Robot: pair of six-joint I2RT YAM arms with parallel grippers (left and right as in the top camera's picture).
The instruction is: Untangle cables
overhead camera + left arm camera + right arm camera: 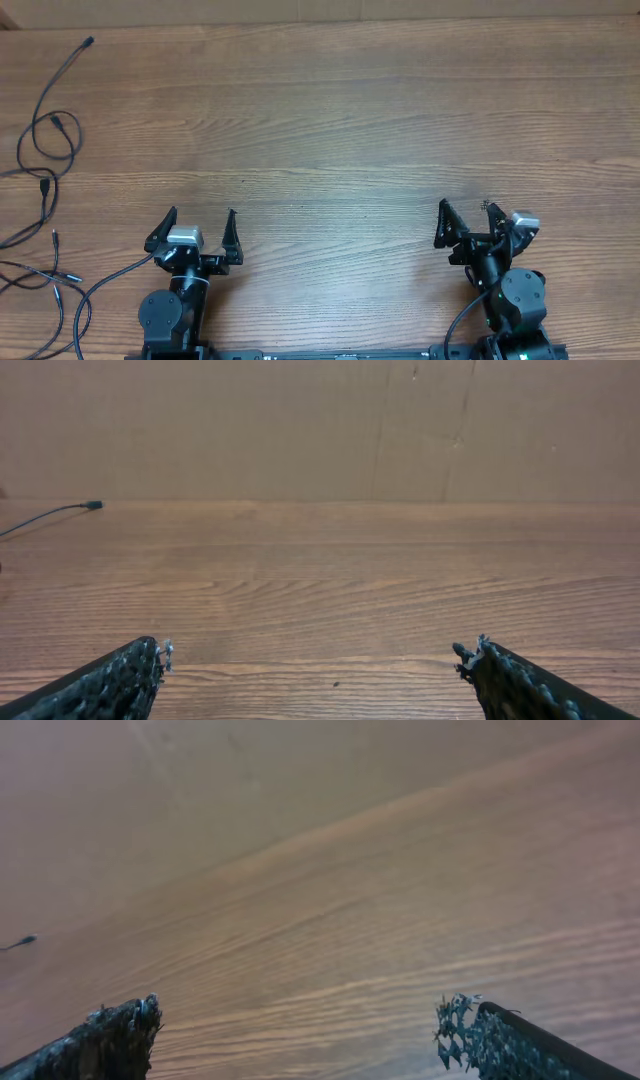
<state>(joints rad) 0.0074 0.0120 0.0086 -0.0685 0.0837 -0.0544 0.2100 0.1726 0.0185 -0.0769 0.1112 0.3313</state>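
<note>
Cables (45, 150) are all bunched at the far left edge of the bench (350, 120). It's a loose black mess of loops running from the back corner down to the front, and part of it goes out of frame. One strand pokes out toward the back left and ends in a small plug (88, 42). The left wrist cam also catches it, lying flat on the wood.

Left tool (200, 215) sits near the front edge, just right of the tangle but not touching it. Its fingers are spread wide with only bare wood between them.

Right tool (466, 210) is way over at the front right, well apart from the cables and twisted a bit. Its fingers are also spread apart and hold nothing. Its wrist cam is tilted, with a dark cable tip just visible at the far left.
</note>
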